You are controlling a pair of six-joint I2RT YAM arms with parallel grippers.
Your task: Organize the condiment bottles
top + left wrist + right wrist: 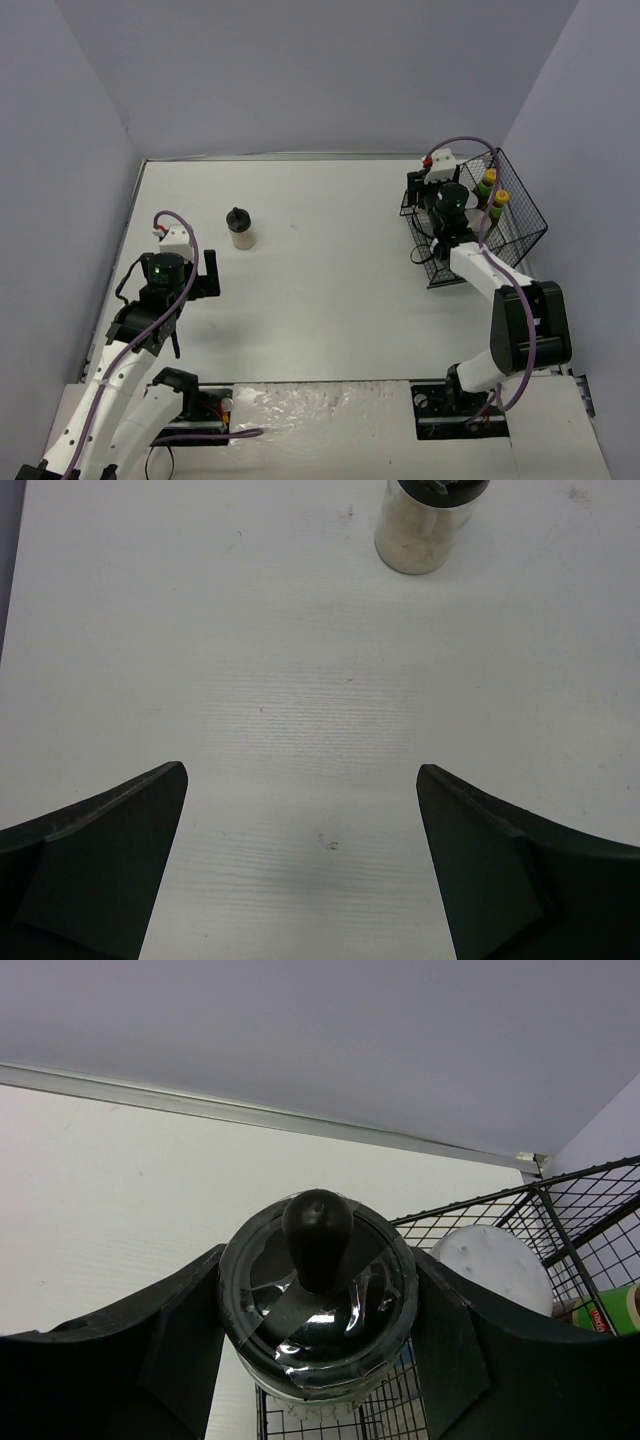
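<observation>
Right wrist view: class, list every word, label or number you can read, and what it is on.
None readable. The sauce bottle in the black wire basket has a red and green label, but its print is blurred and cut off. The black-lidded jar held by the right gripper shows no lettering.

Jar (318,1300) lid glossy black (clear film over it); basket (560,1230) thin metal wire; table (320,710) matt white.

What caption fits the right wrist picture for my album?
Right tool gripping a black-lidded jar at the wire basket.
</observation>
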